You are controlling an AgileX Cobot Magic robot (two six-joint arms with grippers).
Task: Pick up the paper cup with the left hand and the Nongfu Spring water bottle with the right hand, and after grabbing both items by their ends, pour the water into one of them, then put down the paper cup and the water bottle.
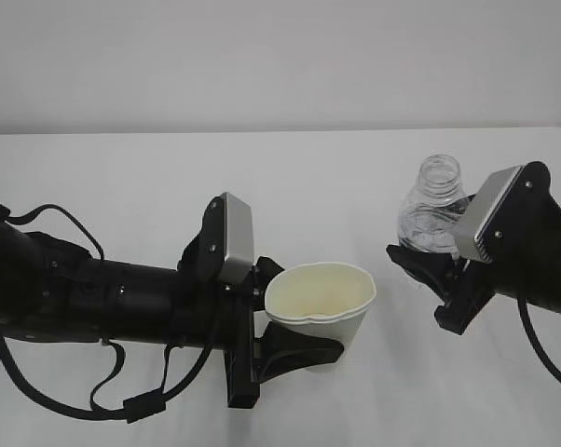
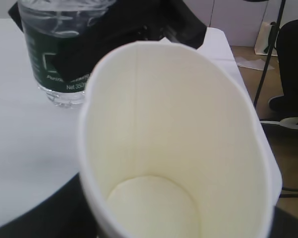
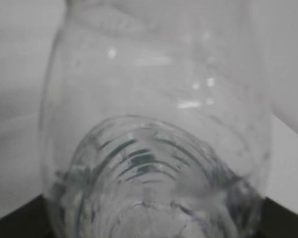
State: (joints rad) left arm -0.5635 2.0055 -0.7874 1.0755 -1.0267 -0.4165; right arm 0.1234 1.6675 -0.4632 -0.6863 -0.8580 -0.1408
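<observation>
My left gripper point(image 1: 294, 321) is shut on the white paper cup point(image 1: 322, 298), one finger on each side of its lower wall. The cup's rim is squeezed slightly oval and it leans toward the right. In the left wrist view the cup point(image 2: 178, 148) fills the frame; its cream inside looks dry and empty. My right gripper point(image 1: 431, 272) is shut on the lower body of the Nongfu Spring water bottle point(image 1: 436, 209), which stands roughly upright with no cap. Its green label point(image 2: 50, 64) shows past the cup. The bottle point(image 3: 154, 124) fills the right wrist view. I cannot make out any water.
The white table point(image 1: 122, 186) lies under both arms. Cup and bottle are about a hand's width apart. The table's right edge and the floor beyond it point(image 2: 287, 163) show in the left wrist view.
</observation>
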